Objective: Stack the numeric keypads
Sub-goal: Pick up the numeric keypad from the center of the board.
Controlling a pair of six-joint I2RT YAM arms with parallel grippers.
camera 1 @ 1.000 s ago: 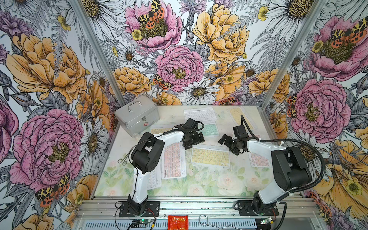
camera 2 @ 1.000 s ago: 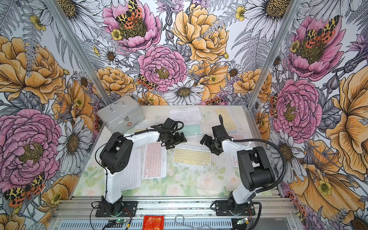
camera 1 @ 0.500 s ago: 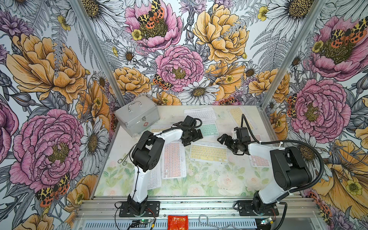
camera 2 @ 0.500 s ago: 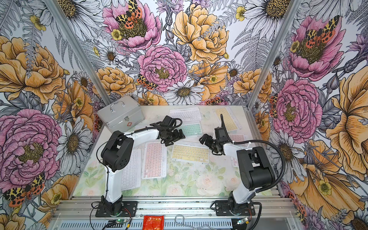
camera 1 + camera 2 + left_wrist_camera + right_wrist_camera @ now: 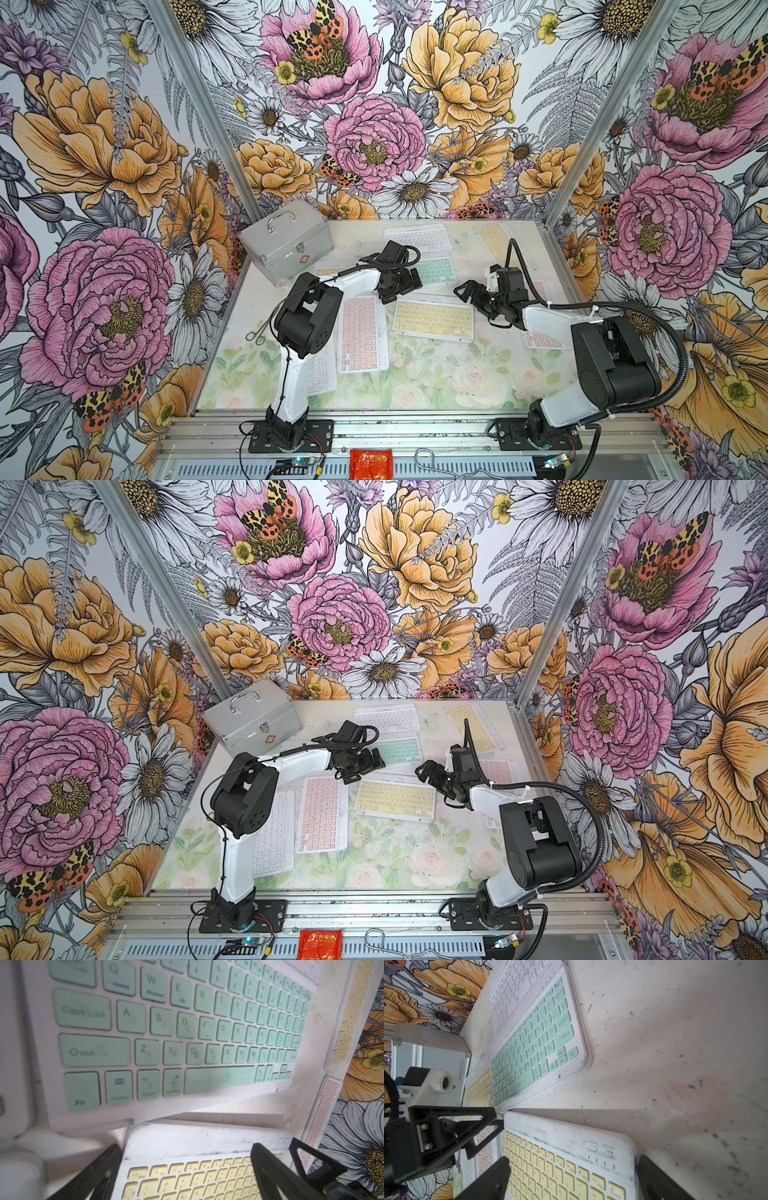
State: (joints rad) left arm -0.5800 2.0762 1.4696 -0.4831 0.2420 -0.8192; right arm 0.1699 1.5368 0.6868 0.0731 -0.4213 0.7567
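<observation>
Nothing is stacked yet, as far as I can see: the numeric keypads point(image 5: 417, 239) lie flat and scattered over the table point(image 5: 415, 386), mostly side by side. My left pincer point(image 5: 401, 287) and right pincer point(image 5: 471, 301) are both spread wide and grip nothing. Each is at a far corner of the yellow keypad point(image 5: 433, 321) in the middle, with its edge between my fingers. The mint keypad point(image 5: 436, 270) lies just beyond it, the pink keypad point(image 5: 363, 334) beside it. I judge nearly all the stacking is left.

Mint keypad point(image 5: 176, 1028) just beside yellow keypad point(image 5: 197, 1176) — jaws spread wide astride it.
</observation>
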